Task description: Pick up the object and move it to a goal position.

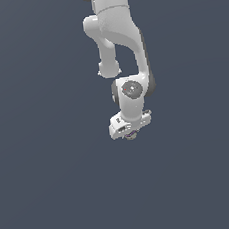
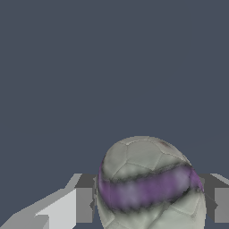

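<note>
Exterior view: the white arm is seen descending from the top centre of the frame, with the end effector turned downward just below the middle of the picture, against a plain dark grey-blue desk. Only a small sliver of the ball is visible beneath the end effector, the rest being hidden by the white housing. In the wrist view the ball fills the lower centre-right of the frame, its purple band running across it and a faint reddish mark near its upper right edge. A grey finger is seen pressed against one side of the ball and a second on the opposite side, so the end effector is judged to be closed about the ball's width, with the ball gripped between the two. The ball is held at its widest part, presumably so that a round thing is kept from slipping out during transport. Whether the ball is lifted clear of the desk cannot be told, and no goal marker is visible in either view.
</note>
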Controlling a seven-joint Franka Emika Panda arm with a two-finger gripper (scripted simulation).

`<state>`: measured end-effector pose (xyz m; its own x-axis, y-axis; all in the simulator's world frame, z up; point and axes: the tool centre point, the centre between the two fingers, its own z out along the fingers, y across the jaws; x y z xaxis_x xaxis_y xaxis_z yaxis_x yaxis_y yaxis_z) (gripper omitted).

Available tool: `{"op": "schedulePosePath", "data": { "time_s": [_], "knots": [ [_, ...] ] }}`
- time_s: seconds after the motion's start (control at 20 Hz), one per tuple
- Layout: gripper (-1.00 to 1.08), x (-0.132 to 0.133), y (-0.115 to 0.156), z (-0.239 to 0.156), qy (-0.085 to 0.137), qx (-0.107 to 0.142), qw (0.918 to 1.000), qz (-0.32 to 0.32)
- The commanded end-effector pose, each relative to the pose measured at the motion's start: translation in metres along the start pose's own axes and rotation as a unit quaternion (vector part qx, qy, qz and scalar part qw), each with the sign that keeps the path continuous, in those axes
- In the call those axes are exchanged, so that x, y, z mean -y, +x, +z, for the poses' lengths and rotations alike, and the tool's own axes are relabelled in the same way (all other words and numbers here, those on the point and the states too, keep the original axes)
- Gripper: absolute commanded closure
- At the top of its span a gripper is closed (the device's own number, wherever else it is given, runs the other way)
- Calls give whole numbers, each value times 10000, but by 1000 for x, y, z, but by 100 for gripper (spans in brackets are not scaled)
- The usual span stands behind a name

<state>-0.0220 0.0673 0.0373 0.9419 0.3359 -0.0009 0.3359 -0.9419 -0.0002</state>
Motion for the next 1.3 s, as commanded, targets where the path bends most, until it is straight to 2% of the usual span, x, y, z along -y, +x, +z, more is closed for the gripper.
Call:
{"op": "schedulePosePath", "data": {
  "time_s": [0.0,0.7,1.25],
  "knots": [
    [108,0,1,1,-1,-5,10000,-3],
    [108,-3,-2,-5,-3,-6,10000,0],
    [108,-33,-28,-57,-3,-6,10000,0]
  ]
}}
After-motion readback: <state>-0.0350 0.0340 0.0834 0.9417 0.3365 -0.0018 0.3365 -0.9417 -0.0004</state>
